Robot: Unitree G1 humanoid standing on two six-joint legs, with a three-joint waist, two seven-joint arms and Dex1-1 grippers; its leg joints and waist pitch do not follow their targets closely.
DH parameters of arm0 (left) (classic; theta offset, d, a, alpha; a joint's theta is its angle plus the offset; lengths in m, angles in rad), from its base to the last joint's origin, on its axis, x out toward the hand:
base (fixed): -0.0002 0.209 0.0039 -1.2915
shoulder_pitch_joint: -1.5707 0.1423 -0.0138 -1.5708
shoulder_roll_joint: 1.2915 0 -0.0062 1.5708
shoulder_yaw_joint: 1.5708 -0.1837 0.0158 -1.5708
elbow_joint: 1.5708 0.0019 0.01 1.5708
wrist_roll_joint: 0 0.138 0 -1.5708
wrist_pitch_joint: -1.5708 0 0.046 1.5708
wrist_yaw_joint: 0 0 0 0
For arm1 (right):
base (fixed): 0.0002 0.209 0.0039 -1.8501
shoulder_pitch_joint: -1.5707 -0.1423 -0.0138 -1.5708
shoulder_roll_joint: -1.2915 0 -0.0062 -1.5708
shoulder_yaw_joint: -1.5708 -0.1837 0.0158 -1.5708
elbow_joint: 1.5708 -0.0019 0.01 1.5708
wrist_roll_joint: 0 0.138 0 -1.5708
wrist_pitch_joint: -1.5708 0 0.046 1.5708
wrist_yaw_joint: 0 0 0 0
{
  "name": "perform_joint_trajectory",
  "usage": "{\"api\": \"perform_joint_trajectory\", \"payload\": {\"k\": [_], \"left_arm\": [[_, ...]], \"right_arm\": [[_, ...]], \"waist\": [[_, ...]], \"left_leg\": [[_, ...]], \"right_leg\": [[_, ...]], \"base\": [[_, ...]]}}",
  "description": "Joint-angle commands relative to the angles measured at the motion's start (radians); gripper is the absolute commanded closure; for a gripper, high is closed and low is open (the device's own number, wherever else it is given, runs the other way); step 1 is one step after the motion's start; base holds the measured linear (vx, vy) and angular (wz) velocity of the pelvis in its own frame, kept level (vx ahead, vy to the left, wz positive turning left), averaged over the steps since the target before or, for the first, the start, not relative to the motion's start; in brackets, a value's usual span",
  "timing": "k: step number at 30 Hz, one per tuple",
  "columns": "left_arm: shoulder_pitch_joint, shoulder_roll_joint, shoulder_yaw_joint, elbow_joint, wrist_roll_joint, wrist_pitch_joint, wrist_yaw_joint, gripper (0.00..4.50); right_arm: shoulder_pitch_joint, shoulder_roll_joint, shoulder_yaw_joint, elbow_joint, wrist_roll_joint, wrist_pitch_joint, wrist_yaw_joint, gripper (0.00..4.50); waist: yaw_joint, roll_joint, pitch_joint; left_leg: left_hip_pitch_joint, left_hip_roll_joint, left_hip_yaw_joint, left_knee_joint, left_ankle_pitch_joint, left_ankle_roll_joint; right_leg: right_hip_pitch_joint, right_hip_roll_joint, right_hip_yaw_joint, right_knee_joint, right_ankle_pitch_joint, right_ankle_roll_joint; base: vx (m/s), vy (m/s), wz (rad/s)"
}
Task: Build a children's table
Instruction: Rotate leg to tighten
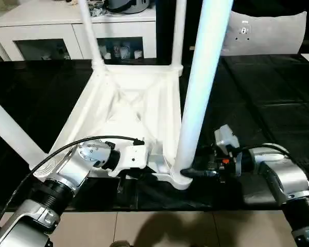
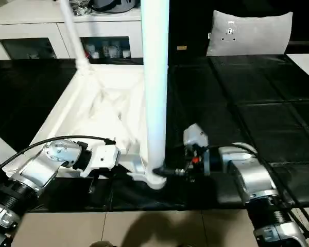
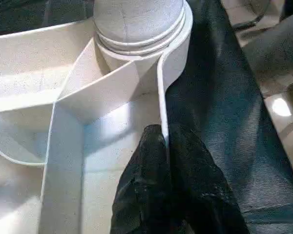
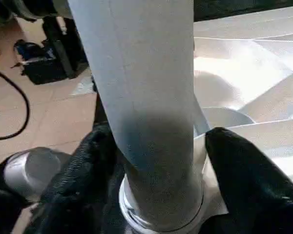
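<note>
Lying upside down on the black work surface (image 1: 278, 113), the table top (image 1: 139, 103) is pinched at its near rim by the left gripper (image 3: 163, 146), steadying it; the right gripper (image 4: 151, 165) straddles the near leg (image 1: 201, 92) at its socket, seemingly to turn it home

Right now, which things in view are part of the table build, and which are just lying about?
Job: table top, upside down; near leg in its corner socket; far legs; left gripper pinching the rim; right gripper around the near leg.

Lying about: white cabinet; grey cushion.
</note>
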Motion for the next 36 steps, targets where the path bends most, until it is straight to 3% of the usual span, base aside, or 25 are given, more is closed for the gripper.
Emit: {"api": "perform_joint_trajectory", "payload": {"k": [1,10,17,20,23,26,27,28,29,31,32,36], "left_arm": [[0.005,0.002,-0.036,-0.033,0.013,-0.030,-0.040,4.50],[0.007,0.001,-0.040,-0.030,0.008,-0.027,-0.050,4.50],[0.035,-0.022,0.003,-0.074,-0.035,0.101,0.004,4.50],[0.054,-0.039,0.023,-0.128,-0.051,0.180,0.049,4.50],[0.072,-0.072,0.035,-0.193,-0.048,0.275,0.122,4.50],[0.072,-0.103,0.039,-0.214,-0.037,0.318,0.172,4.50],[0.072,-0.111,0.040,-0.218,-0.034,0.329,0.185,4.50],[0.064,-0.179,0.039,-0.245,-0.002,0.402,0.278,4.50],[0.060,-0.204,0.036,-0.250,0.010,0.427,0.309,4.50],[0.049,-0.245,0.028,-0.255,0.038,0.462,0.367,4.50],[0.040,-0.273,0.026,-0.249,0.053,0.477,0.405,4.50],[0.014,-0.336,0.017,-0.229,0.094,0.513,0.509,4.50]], "right_arm": [[-0.024,-0.008,0.018,0.002,0.009,0.018,0.023,1.78],[-0.021,-0.009,0.036,0.002,0.020,0.051,0.057,2.47],[0.011,0.012,0.021,-0.033,0.028,0.106,-0.010,2.58],[0.016,0.051,0.010,-0.026,-0.014,0.101,-0.135,2.58],[0.013,0.123,-0.008,-0.018,-0.060,0.132,-0.315,2.58],[0.006,0.165,-0.023,-0.005,-0.078,0.150,-0.409,2.59],[0.004,0.175,-0.026,-0.002,-0.082,0.154,-0.431,2.59],[-0.009,0.254,-0.050,0.022,-0.112,0.168,-0.592,2.59],[-0.014,0.281,-0.057,0.032,-0.121,0.170,-0.644,2.59],[-0.026,0.326,-0.069,0.055,-0.138,0.156,-0.732,2.59],[-0.037,0.353,-0.079,0.080,-0.148,0.143,-0.790,2.59],[-0.076,0.411,-0.103,0.151,-0.193,0.118,-0.956,2.59]], "waist": [[-0.001,-0.022,-0.069],[0.007,-0.020,-0.070],[0.008,-0.021,-0.069],[0.002,-0.021,-0.066],[-0.027,-0.023,-0.056],[-0.057,-0.023,-0.056],[-0.062,-0.023,-0.055],[-0.071,-0.025,-0.056],[-0.079,-0.017,-0.052],[-0.092,-0.019,-0.054],[-0.097,-0.019,-0.053],[-0.114,-0.016,-0.057]], "left_leg": [[-0.010,0.023,0.013,-0.071,-0.137,0.089],[-0.008,0.024,0.014,-0.070,-0.128,0.086],[-0.009,0.024,0.014,-0.071,-0.126,0.077],[-0.008,0.021,0.015,-0.074,-0.148,0.069],[-0.009,0.012,0.012,-0.079,-0.210,0.037],[-0.008,0.006,0.010,-0.076,-0.245,0.032],[-0.009,0.004,0.009,-0.075,-0.249,0.034],[-0.008,0.003,0.010,-0.073,-0.249,0.035],[-0.004,0.000,0.010,-0.071,-0.254,0.028],[-0.009,-0.002,0.006,-0.070,-0.268,0.029],[-0.006,-0.003,0.006,-0.069,-0.280,0.033],[-0.009,-0.002,0.003,-0.069,-0.284,0.043]], "right_leg": [[0.067,-0.047,0.058,-0.059,-0.318,-0.148],[0.066,-0.045,0.057,-0.059,-0.315,-0.150],[0.068,-0.045,0.057,-0.060,-0.327,-0.143],[0.067,-0.043,0.054,-0.068,-0.370,-0.128],[0.067,-0.042,0.044,-0.086,-0.495,-0.077],[0.066,-0.039,0.037,-0.096,-0.538,-0.046],[0.064,-0.039,0.035,-0.100,-0.548,-0.042],[0.064,-0.038,0.034,-0.101,-0.555,-0.035],[0.057,-0.037,0.028,-0.108,-0.572,-0.033],[0.063,-0.038,0.021,-0.113,-0.590,-0.014],[0.058,-0.037,0.020,-0.117,-0.591,-0.010],[0.059,-0.035,0.019,-0.114,-0.556,-0.024]], "base": [[0.000,0.000,0.00],[0.000,0.000,0.00],[0.000,0.000,0.00],[0.000,0.000,0.00],[0.000,0.000,0.00],[0.000,0.000,0.00],[0.000,0.000,0.00],[0.000,0.000,0.00],[0.000,0.000,0.00],[0.000,0.000,0.00],[0.000,0.000,0.00],[0.000,0.000,0.00]]}}
